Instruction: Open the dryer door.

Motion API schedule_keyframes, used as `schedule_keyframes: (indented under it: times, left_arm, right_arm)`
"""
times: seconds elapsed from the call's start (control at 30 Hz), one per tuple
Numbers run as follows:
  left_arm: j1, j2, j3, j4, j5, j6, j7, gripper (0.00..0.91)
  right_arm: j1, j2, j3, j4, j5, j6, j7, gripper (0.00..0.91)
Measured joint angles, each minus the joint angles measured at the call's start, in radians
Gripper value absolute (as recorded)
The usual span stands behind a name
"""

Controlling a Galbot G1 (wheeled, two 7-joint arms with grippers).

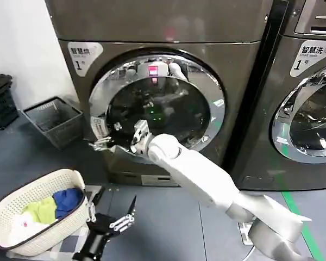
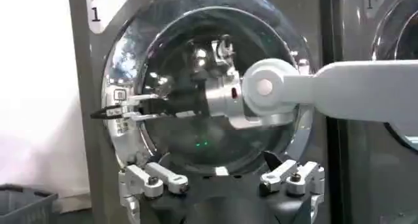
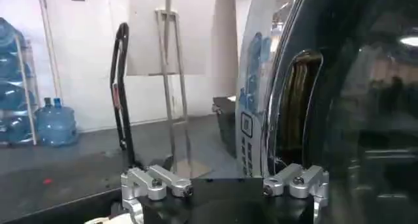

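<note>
On a dark grey floor (image 1: 168,217), a cream laundry basket (image 1: 38,217) sits near left. The dark grey dryer's round chrome-ringed glass door (image 1: 157,106) faces forward. The right gripper (image 1: 100,144) reaches its left edge, fingers spread; the left gripper (image 1: 117,217) hovers low, splayed.

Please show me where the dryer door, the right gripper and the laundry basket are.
dryer door (image 1: 214,89): head view, on its chrome ring.
right gripper (image 1: 100,144): head view, between its fingertips.
laundry basket (image 1: 27,193): head view, on its rim.
</note>
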Motion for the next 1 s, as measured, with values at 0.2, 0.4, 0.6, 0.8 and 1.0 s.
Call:
schedule_keyframes:
  times: [0.2,0.4,0.6,0.8,1.0]
  left_arm:
    - [0.014,-0.013,-0.041,-0.002,-0.035,0.01,-0.007,0.907]
    - [0.038,-0.033,-0.101,-0.02,-0.089,0.031,-0.029,0.907]
    - [0.068,-0.051,-0.169,-0.047,-0.112,0.057,-0.056,0.907]
    - [0.076,-0.044,-0.235,-0.056,-0.148,0.064,-0.059,0.907]
    - [0.041,-0.021,-0.303,-0.039,-0.223,0.126,-0.069,0.907]
  right_arm:
    - [-0.019,-0.051,-0.008,0.076,0.029,-0.002,-0.014,0.907]
    - [-0.034,-0.09,-0.015,0.153,0.042,-0.003,-0.012,0.907]
    - [-0.036,-0.126,-0.025,0.223,0.07,-0.01,-0.008,0.907]
    - [-0.042,-0.179,-0.04,0.296,0.101,-0.019,-0.006,0.907]
    - [-0.072,-0.253,-0.043,0.384,0.118,-0.024,-0.008,0.907]
